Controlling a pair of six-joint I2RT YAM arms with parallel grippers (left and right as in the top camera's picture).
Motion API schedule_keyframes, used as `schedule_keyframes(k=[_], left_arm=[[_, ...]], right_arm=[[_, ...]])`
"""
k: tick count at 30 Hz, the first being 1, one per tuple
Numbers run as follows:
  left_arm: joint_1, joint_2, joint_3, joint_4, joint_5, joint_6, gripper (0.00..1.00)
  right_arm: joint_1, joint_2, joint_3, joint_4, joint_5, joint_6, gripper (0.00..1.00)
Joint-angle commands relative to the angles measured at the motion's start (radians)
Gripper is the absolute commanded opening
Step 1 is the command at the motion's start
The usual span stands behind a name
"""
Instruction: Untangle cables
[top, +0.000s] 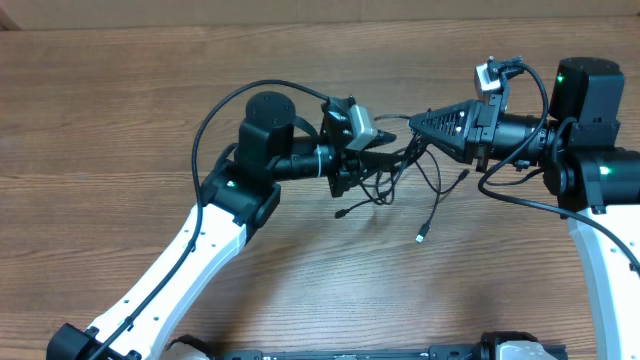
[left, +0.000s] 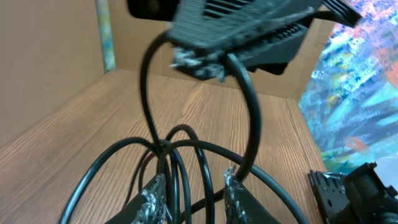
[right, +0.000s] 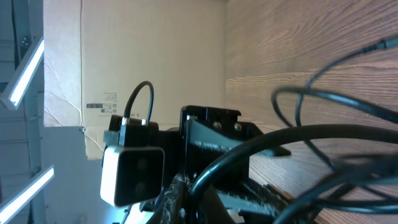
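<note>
Noting print first: small dark print (right: 101, 104) is showing on the cardboard wall (right: 155, 56) beyond the tabletop (top: 150, 120), its lines too small for me to read.

The cables (top: 400, 175) are hanging in a loose knot between my two arms, well above the tabletop. They are thin, glossy black cords looping over one another. A few free ends are trailing out of the knot toward my base. Each is ending in a small connector, and the farthest plug (top: 421, 237) is showing a silver tip.

My right fingers (left: 193, 61) are pressing fully together and pinching strands at their taped tips. Two cords are hanging from them in long arcs down into the knot.

My left fingers (left: 152, 198) are standing narrow, with several strands running up between them. They are only flanking the cords, not clamping them.

Both pairs of fingers are meeting close over the knot, tips facing.
</note>
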Motion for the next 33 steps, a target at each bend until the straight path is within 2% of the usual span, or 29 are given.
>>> schedule_keyframes(k=[1, 7, 12, 18, 28, 33], left_arm=[[-0.022, -0.009, 0.009, -0.01, 0.0, 0.039, 0.29], [-0.029, -0.009, 0.009, -0.039, 0.019, 0.045, 0.33], [-0.027, -0.009, 0.009, -0.03, 0.132, 0.088, 0.34], [-0.029, -0.009, 0.009, -0.032, 0.132, 0.088, 0.38], [-0.043, -0.009, 0.009, -0.029, 0.123, 0.091, 0.38], [-0.075, -0.005, 0.009, -0.028, 0.027, 0.09, 0.32]], right_arm=[[0.003, -0.006, 0.003, 0.008, -0.024, -0.011, 0.04], [0.003, -0.006, 0.003, 0.008, 0.004, -0.009, 0.04], [0.002, -0.006, 0.003, 0.007, 0.048, -0.009, 0.04], [0.002, -0.006, 0.003, 0.007, 0.017, -0.005, 0.04], [0.004, -0.006, 0.003, 0.006, -0.045, -0.008, 0.04], [0.004, -0.006, 0.003, 0.006, -0.044, -0.008, 0.04]])
